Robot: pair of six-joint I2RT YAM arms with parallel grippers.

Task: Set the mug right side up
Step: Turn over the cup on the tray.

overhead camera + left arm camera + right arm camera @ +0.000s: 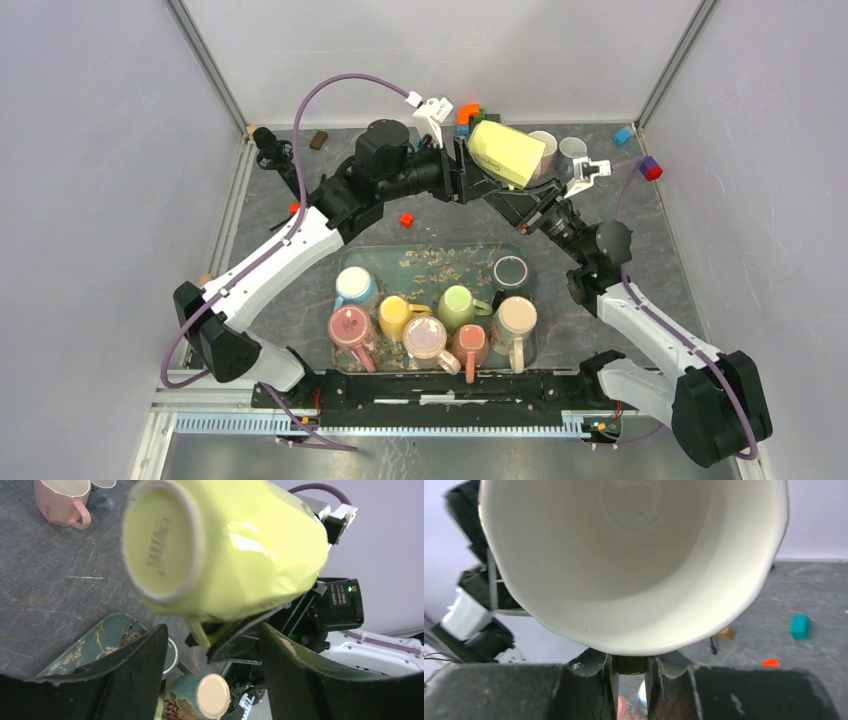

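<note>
Right hand (631, 667) pinches the handle of the yellow ceramic mug (507, 152), tipped sideways midair. Left hand (210, 645) gapes empty near its base. Likely stiff, slick, breakable; handle seems the safest hold.

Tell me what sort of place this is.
Probably a robot lab test cell: white panel walls enclose a grey table, a tray holds many coloured mugs, and toy blocks lie scattered about.
</note>
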